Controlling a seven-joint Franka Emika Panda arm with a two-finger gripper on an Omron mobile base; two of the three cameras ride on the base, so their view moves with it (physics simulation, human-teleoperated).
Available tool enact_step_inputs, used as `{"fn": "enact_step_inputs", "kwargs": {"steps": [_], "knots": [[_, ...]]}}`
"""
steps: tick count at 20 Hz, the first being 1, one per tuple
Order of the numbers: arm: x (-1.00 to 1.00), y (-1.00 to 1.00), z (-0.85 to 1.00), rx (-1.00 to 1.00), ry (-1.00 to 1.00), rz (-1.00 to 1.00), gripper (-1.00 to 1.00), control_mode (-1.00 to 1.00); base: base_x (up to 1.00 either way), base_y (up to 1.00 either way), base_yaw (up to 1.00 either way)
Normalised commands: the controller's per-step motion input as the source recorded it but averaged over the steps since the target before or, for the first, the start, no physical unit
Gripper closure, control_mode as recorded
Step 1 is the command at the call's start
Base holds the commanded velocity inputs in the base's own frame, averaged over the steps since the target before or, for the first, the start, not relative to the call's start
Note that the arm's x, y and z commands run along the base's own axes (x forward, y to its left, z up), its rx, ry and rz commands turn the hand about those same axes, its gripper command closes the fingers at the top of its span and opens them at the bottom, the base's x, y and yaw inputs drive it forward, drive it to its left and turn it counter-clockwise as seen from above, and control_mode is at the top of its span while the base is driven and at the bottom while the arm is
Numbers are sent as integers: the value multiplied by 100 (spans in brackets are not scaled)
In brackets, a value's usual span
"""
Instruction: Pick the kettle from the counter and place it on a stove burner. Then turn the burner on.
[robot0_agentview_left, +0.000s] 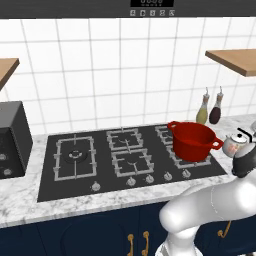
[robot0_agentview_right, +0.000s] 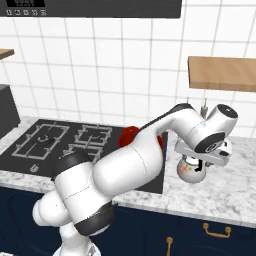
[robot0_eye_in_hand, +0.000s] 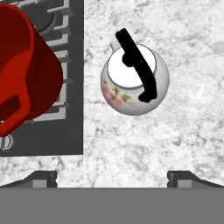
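Kettle (robot0_eye_in_hand: 134, 78) sits on the worktop (robot0_eye_in_hand: 183, 131) beside the red pot (robot0_eye_in_hand: 24, 70) — the arm half-hides it from behind; fingers (robot0_eye_in_hand: 41, 178) spread wide, barely showing.

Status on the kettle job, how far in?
Early. Done: the gripper is positioned above the kettle, jaws open with the fingertips wide apart. In hand: nothing gripped; the kettle sits on the counter right of the cooktop, beside the red pot. Left: grasp the handle, carry it to the large burner at the cooktop's left, then turn that burner on.
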Motion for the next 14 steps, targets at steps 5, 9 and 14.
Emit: {"fn": "enact_step_inputs", "kwargs": {"steps": [5,9,14], "knots": [[20,0,-27,-1,0,6,-100,-100,0,0,0],[19,0,-21,-2,0,4,-100,-100,0,0,0],[26,-3,-19,0,0,3,-100,-100,0,0,0]]}}
